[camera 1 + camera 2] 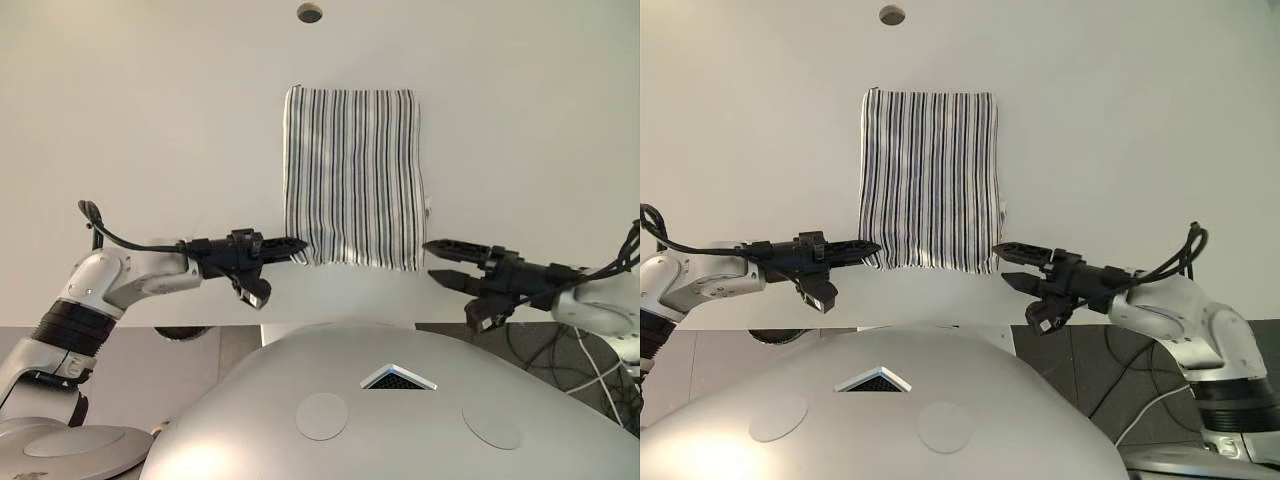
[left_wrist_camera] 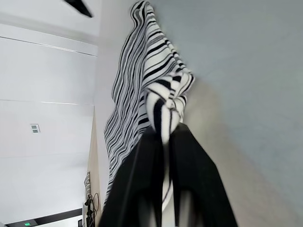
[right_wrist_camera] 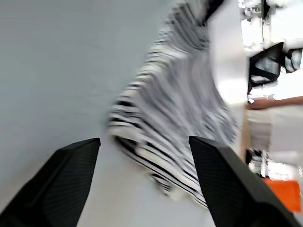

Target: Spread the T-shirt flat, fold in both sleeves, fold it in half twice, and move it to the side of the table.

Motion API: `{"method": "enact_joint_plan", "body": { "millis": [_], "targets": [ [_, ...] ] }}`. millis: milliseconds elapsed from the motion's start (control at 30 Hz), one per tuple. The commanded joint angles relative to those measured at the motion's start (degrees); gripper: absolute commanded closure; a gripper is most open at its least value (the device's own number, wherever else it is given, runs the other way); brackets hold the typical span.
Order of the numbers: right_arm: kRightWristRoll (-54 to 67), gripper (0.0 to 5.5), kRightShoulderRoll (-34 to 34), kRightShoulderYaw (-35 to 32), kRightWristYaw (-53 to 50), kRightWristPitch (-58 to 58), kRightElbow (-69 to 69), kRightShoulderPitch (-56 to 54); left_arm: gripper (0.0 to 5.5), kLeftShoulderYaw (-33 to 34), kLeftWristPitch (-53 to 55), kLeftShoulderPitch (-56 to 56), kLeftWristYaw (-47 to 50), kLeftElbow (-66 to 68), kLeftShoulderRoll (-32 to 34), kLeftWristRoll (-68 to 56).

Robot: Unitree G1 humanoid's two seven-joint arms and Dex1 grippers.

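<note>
The black-and-white striped T-shirt (image 1: 352, 176) lies folded into a tall rectangle on the white table (image 1: 150, 140). My left gripper (image 1: 298, 245) is at the shirt's near left corner, shut on a pinch of the striped cloth (image 2: 163, 111) in the left wrist view. My right gripper (image 1: 434, 263) hangs open just off the near right corner, a little clear of the cloth. In the right wrist view its two fingers (image 3: 61, 179) stand wide apart with the shirt's corner (image 3: 156, 142) beyond them.
A small round hole (image 1: 310, 13) sits in the table top at the far edge behind the shirt. Bare table surface lies to the left and right of the shirt. The table's near edge (image 1: 340, 322) runs just below both grippers.
</note>
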Motion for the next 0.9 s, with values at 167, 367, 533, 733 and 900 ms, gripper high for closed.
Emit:
{"method": "enact_joint_plan", "body": {
  "millis": [167,367,533,733,900],
  "targets": [
    [-20.3,1.95,1.31,8.8,-13.35,-4.28,11.51,-10.77,5.43,-2.61,1.05,1.85,-0.07,2.92,-0.32,7.3],
    [-22.18,1.95,0.76,14.13,-16.51,-2.86,13.7,-13.35,5.43,-2.84,1.29,1.53,0.32,2.45,-1.04,8.03],
    [-21.83,1.95,0.65,17.96,-16.97,-2.0,14.88,-14.83,5.43,-2.99,1.47,1.65,0.9,2.12,-1.52,8.43],
    [-19.43,2.63,0.31,21.47,-15.84,-0.51,17.02,-15.8,5.43,-2.86,1.4,1.94,1.23,1.77,-1.57,8.21],
    [-15.56,3.84,-0.39,23.18,-14.1,1.24,18.59,-17.49,5.43,-2.25,1.41,2.43,2.05,1.54,-1.13,8.02]
  ]
}}
